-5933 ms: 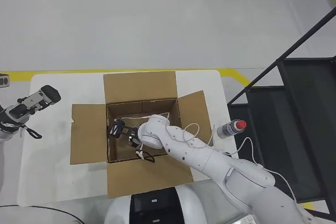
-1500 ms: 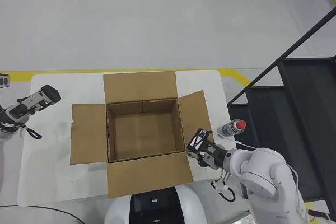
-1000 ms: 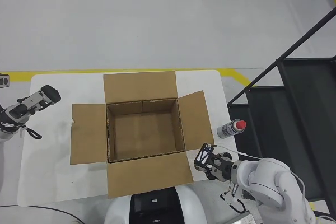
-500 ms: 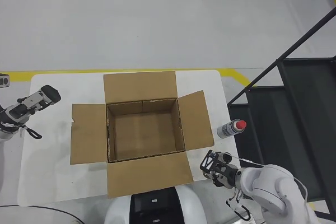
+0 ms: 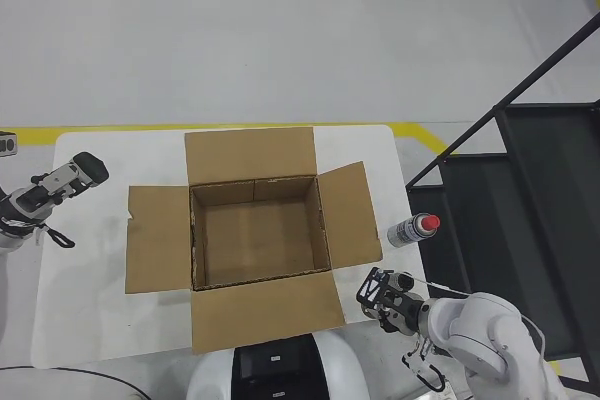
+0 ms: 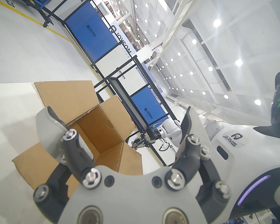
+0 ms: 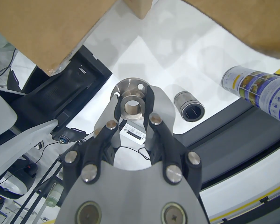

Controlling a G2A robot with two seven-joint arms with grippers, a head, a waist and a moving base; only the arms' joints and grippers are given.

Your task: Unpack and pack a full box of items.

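**Top view.** The cardboard box [image 5: 260,235] stands open in the middle of the desk [image 5: 90,290] with its flaps folded out, and I see nothing inside it. My right pincer [image 5: 378,291] hangs over the desk's near right corner, just off the box's front flap. The spray can [image 5: 413,229] stands near the right edge. My left pincer [image 5: 88,169] sits over the left edge, well apart from the box.

**Left wrist view.** The left pincer is spread wide and holds nothing.

**Right wrist view.** The right pincer is clamped on a flanged metal bushing [image 7: 130,105], above bare desk near a linear bearing [image 7: 189,107] standing on its end.

**Risks.**
- The drop spot is close to the rounded corner. If I release from height, the bushing may roll over the edge.
- The bushing may strike the bearing and knock it over.
- The sleeve looks smooth, so I judge a slip in the grip possible.
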